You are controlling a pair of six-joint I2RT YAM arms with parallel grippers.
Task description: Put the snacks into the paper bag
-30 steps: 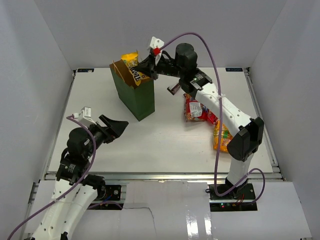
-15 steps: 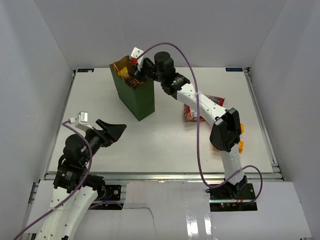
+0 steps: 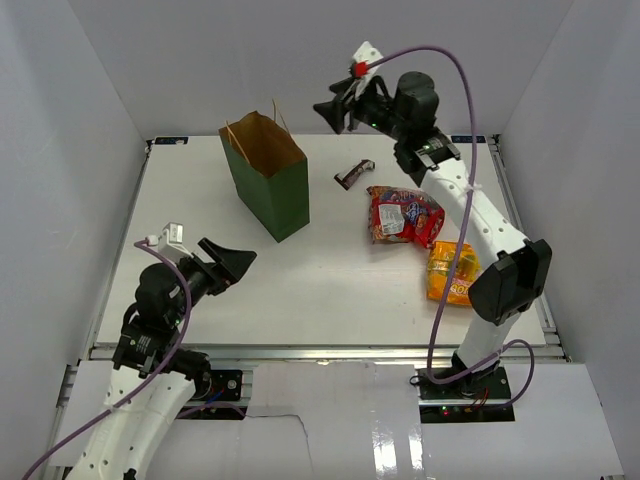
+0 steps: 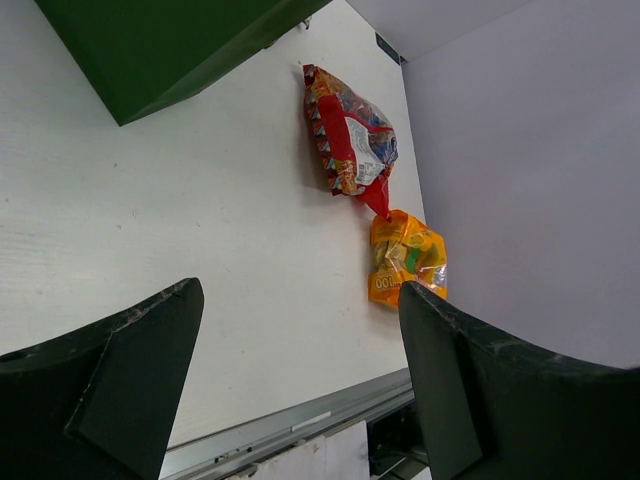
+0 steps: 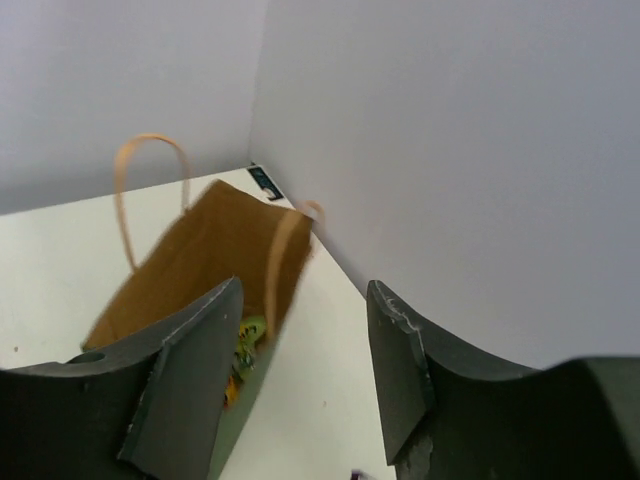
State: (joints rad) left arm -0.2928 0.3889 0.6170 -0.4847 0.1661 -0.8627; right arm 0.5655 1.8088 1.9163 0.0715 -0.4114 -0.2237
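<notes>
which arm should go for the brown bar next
Right. The right hand, open, hovers at the far side close to the brown bar; the red bag and orange bag lie on its side. The left hand sits at the near-left edge, farther away.

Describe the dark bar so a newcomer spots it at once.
Find the tall green paper bag at the back left of the table. Just right of it lies the dark brown bar. It is much smaller and darker than the red bag and orange bag further right.
</notes>
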